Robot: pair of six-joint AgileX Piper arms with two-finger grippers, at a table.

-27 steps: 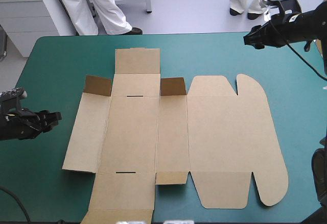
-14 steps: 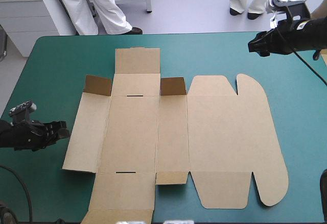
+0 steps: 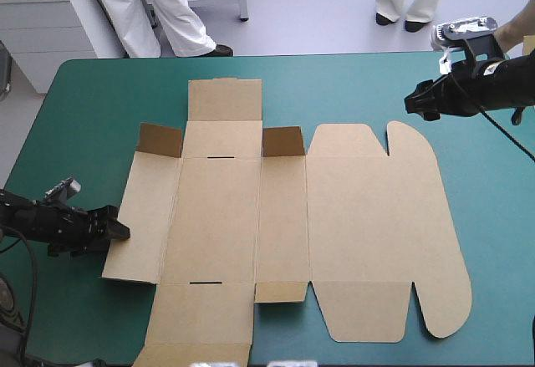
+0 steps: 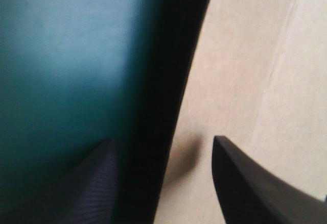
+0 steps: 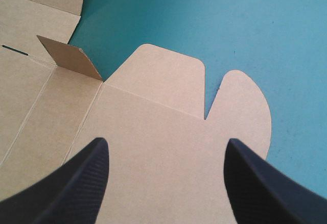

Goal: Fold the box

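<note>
Black fingers of the left gripper (image 3: 115, 231) point at the outer edge of the left-hand panel of the box (image 3: 351, 225), toward that panel's near corner. My left wrist view has the two fingers (image 4: 250, 183) standing well apart, nothing pinched. The panel's edge runs up between them, with teal-green cover (image 4: 56, 55) on one side, brown board on the other and a dark shadow band along the edge. Touching the board or just over it: I cannot tell.

Box lies cut open and flat across the middle of the table, from left of centre well toward the right edge, its near flaps close to the near edge. Only two small flaps stand up, both on the far side: one (image 3: 160, 140) at the left panel, one (image 3: 282, 141) beside the narrow centre strip. Lid panel with its rounded tabs (image 3: 414, 141) lies flat on the right.

Right gripper (image 3: 415, 104) hangs over bare cover just beyond the far right rounded tab, clear of the box. Its fingers (image 5: 76, 188) are spread wide and hold nothing. My right wrist view looks between them onto the lid panel.
</note>
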